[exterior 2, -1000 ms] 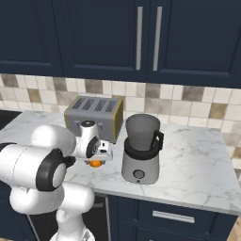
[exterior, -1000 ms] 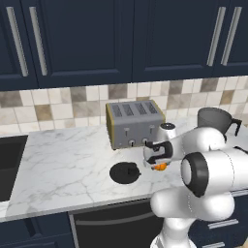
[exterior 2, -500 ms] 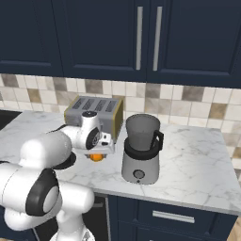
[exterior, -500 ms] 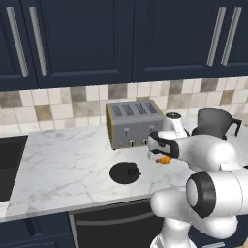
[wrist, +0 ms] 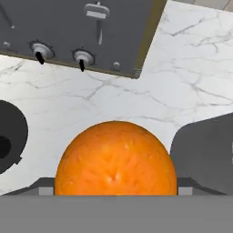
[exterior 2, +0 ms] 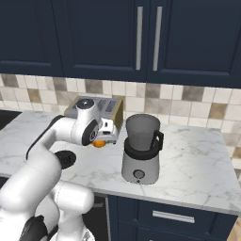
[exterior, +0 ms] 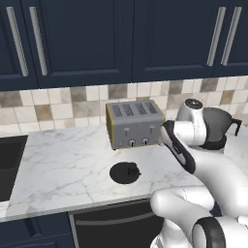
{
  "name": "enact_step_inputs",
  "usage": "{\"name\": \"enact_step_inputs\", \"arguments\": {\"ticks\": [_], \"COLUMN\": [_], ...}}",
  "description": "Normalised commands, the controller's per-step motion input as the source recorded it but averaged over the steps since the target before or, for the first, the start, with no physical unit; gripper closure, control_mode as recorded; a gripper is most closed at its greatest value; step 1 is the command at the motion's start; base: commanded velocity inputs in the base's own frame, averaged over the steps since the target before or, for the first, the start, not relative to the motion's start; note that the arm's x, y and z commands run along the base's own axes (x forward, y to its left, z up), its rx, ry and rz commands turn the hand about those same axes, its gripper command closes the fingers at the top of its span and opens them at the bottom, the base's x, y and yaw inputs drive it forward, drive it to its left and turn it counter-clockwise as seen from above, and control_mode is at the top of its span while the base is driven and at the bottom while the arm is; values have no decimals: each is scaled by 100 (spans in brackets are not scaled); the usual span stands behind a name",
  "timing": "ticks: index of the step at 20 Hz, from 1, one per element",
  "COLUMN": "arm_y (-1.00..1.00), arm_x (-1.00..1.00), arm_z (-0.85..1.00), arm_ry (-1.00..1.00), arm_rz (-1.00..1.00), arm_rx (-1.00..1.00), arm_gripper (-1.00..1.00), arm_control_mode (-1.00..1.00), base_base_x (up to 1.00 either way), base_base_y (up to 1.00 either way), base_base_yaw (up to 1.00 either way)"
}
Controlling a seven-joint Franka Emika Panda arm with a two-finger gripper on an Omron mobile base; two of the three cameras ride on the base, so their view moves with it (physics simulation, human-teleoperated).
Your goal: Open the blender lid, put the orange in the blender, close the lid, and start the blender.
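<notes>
orange [wrist: 116,158] gripped in the hand [exterior 2: 100,142], held above the counter [exterior 2: 197,160] between toaster [exterior 2: 96,109] and blender [exterior 2: 140,149], carried higher and closer to the blender than a second ago

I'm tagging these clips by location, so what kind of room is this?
Most likely a home kitchen, computer-rendered: a white marble counter under dark navy cabinets with metal bar handles, a boxy silver four-slot toaster, and a silver-based blender with a dark translucent jar against a beige tiled backsplash.

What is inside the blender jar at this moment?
The blender jar looks empty, with its top open; the lid lies on the counter. The orange is in the gripper, beside the jar. The jar's bottom is unclear.
</notes>
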Motion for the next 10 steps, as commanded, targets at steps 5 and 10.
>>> {"name": "enact_step_inputs", "arguments": {"ticks": [5,10], "arm_y": [-40,-51], "arm_x": [-3,-7], "arm_z": [100,93], "arm_ry": [-12,-9], "arm_rz": [-3,-6], "arm_rx": [0,0], "arm_gripper": [100,100], "arm_control_mode": [-100,-100], "base_base_x": [0,0], "base_base_y": [0,0], "base_base_yaw": [0,0]}}
